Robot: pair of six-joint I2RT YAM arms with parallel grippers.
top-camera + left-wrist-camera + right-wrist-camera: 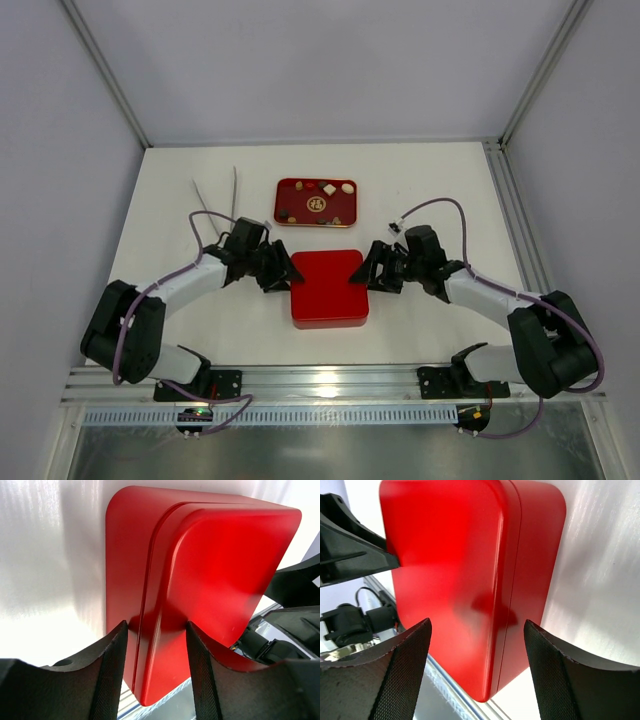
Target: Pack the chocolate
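Chocolate pieces (328, 187) are seen lying loose in a shallow red tray (345, 208) at the far middle of the white table (450, 200): dark brown, tan and white bits, scattered around a gold emblem (316, 203), none of them gripped. Over on the far left, two thin metal strips (235, 192) are laid on the table, splayed apart at their far ends, left of the tray and clear of it.

Next, the left gripper (284, 272) is found at the left edge of the red box (327, 290), about midway along it. In the left wrist view its fingers (114, 672) are drawn in narrowly on that edge. One tip is pressed at the table side of the box, the other is laid on the top face of the lid (225, 580), and both are seen touching red metal. The box itself is set in the middle of the table, just near of the tray, with the lid on, so nothing inside can be made out.

On to the right: the right gripper (368, 276) is held at the right edge of the box, about midway along it. Its fingers (402, 675) are spread wide, the thickness of the box is framed between them, and no contact can be made out from the right wrist view; nothing is held on that side
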